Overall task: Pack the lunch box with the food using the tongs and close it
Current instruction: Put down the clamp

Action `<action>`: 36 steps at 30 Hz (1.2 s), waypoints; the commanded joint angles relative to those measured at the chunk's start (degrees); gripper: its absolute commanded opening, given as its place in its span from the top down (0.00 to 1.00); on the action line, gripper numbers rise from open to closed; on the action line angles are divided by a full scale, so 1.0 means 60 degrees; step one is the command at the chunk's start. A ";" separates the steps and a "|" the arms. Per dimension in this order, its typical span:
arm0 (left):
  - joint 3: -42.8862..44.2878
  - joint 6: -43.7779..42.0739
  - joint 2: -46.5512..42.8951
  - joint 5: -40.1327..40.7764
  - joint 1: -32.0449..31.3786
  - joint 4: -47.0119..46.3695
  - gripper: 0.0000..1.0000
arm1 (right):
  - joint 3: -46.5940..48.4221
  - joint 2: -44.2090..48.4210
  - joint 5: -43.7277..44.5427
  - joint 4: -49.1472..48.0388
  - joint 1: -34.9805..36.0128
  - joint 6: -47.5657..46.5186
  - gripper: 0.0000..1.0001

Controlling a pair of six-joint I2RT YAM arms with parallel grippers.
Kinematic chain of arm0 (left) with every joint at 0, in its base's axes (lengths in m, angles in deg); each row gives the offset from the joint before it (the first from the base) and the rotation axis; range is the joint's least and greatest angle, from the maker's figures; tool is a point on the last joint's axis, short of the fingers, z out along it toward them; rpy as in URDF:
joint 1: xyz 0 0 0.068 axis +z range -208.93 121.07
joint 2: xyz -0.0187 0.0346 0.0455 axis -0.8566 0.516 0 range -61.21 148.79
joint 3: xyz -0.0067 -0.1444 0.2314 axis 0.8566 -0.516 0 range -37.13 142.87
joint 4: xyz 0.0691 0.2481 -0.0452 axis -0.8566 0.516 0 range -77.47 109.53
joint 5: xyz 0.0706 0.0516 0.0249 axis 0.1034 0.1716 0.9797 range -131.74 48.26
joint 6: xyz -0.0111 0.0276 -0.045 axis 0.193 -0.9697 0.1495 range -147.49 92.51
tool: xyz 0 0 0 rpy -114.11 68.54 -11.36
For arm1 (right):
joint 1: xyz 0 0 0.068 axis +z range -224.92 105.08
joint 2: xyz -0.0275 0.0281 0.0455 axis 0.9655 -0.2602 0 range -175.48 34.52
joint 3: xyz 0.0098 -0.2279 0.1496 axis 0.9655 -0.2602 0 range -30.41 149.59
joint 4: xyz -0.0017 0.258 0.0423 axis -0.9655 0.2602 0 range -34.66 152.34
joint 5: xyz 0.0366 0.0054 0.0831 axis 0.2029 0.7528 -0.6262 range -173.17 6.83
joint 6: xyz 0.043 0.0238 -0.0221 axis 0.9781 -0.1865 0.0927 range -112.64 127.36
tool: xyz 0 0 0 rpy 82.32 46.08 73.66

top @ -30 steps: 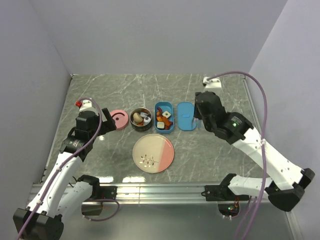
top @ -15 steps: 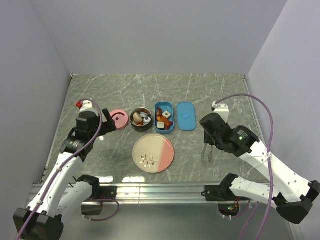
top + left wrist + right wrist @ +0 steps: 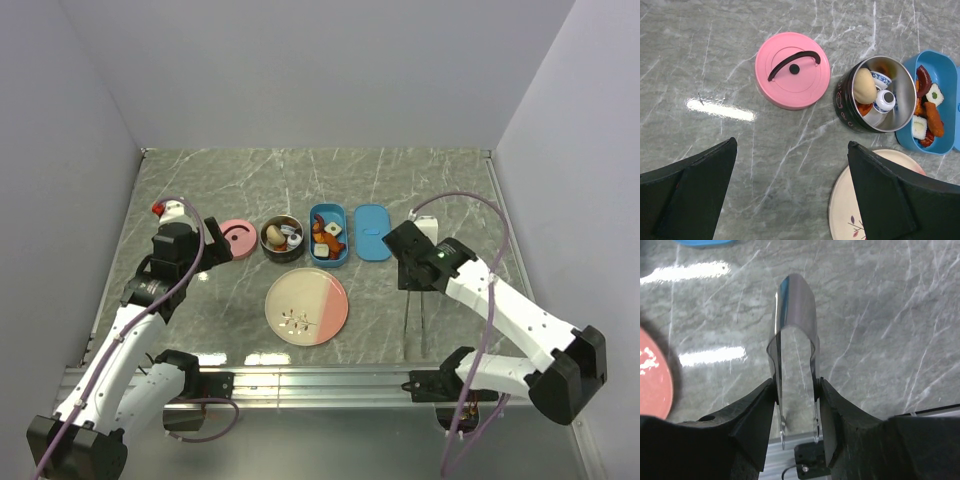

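The silver tongs (image 3: 796, 320) sit between my right gripper's (image 3: 796, 386) fingers, which press on both arms; the free tips point away from the wrist. From above, the tongs (image 3: 414, 322) reach from my right gripper (image 3: 411, 274) toward the near edge. The blue lunch box (image 3: 329, 236) stands open and holds food (image 3: 929, 110): red sausages, white sushi squares and orange pieces. Its blue lid (image 3: 373, 232) lies just to its right. A beige bun (image 3: 864, 86) lies in a round dark tin (image 3: 281, 239). My left gripper (image 3: 792, 145) hangs open above bare table, next to the pink lid.
A pink round lid (image 3: 238, 238) with a black handle lies left of the tin. A cream and pink plate (image 3: 307, 306) sits in front of the lunch box. A metal rail (image 3: 320, 380) runs along the near edge, under the tips of the tongs.
My right arm has swung back from beside the blue lid toward the near edge, and the tongs now point at the rail. The left arm has not moved.
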 commanded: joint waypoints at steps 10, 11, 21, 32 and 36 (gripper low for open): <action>0.0158 -0.0218 0.0364 0.0235 -0.0025 -0.0553 0.01 | 0.0915 -0.2583 -0.0667 -0.2470 -0.1875 -0.1724 0.52; 0.0173 -0.0233 0.0394 0.0264 -0.0025 -0.0568 0.01 | 0.1133 -0.2775 -0.0726 -0.2560 -0.2080 -0.1827 0.52; 0.0495 -0.0380 0.0848 0.0382 -0.0010 -0.0714 0.01 | 0.2175 -0.5046 -0.1312 -0.3161 -0.3062 -0.2955 0.52; 0.0569 -0.0424 0.1185 0.0338 0.0005 -0.0846 0.01 | 0.2659 -0.5984 -0.1664 -0.3278 -0.3297 -0.3176 0.47; 0.0539 -0.0438 0.1199 0.0309 0.0034 -0.0890 0.01 | 0.2630 -0.5999 -0.1664 -0.3337 -0.3283 -0.3190 0.42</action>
